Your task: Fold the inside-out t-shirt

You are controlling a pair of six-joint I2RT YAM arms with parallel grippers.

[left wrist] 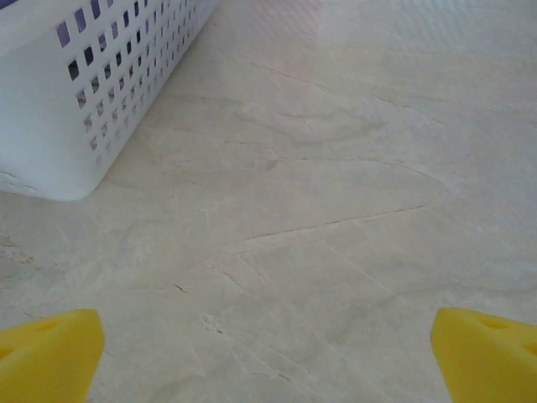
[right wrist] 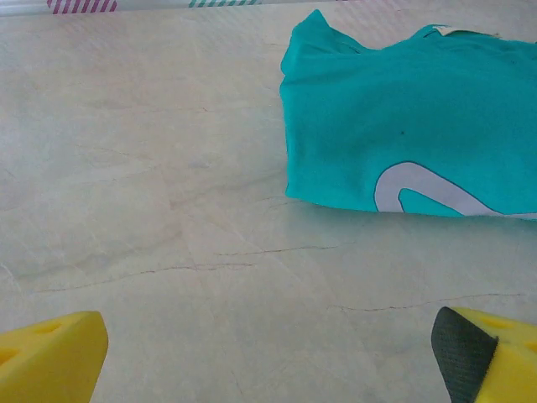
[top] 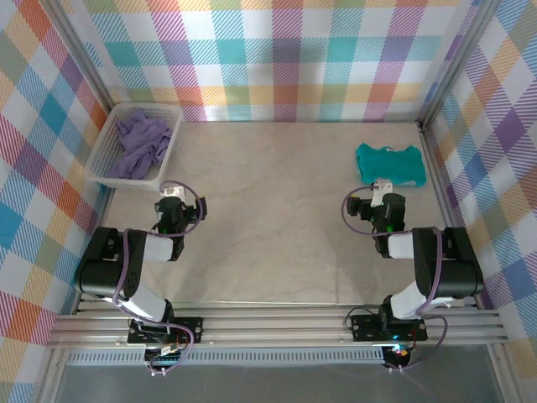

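T-shirt (top: 141,143) in basket (top: 98,155); white curved print (right wrist: 384,189) on teal garment (right wrist: 403,109); both arms' jaws spread.

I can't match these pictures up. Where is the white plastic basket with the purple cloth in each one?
Top external: the white perforated plastic basket sits at upper left by the wall and holds the crumpled lavender cotton t-shirt.
Left wrist: the basket is at upper left, with lavender showing through its holes.
Right wrist: this camera faces the folded teal garment.
Shared landmark: the beige marbled tabletop.
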